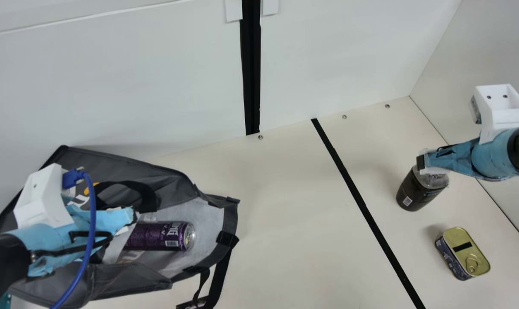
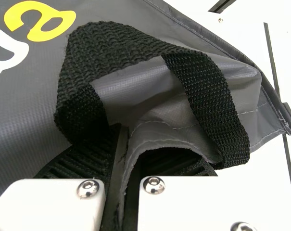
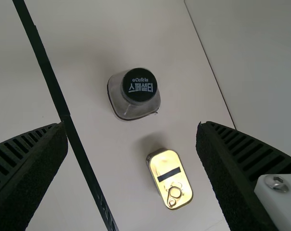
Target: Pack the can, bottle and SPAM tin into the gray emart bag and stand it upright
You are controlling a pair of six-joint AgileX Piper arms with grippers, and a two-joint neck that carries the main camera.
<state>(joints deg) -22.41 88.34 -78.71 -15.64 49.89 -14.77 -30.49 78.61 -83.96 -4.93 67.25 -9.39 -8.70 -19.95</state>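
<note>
Bag [image 1: 169, 189], gray and open-mouthed, is lying on its side at our left. With our left gripper [image 1: 133, 218] we are pinching its fabric, perhaps catching some handle strap [image 2: 203, 91]. Our right gripper [image 1: 421, 164] is hovering wide open near the standing bottle [image 1: 416, 193]. The purple can [image 1: 156, 236] is lying inside the bag's mouth; the SPAM tin [image 1: 463, 253] is resting near the bottle.

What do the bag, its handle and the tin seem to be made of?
Bag: probably coated fabric, with soft sheen, creases and stitched seams.
Handle: matte black webbing, coarse weave visible; fibre unclear.
Tin: metal, by its shiny gold top and pull ring.
</note>
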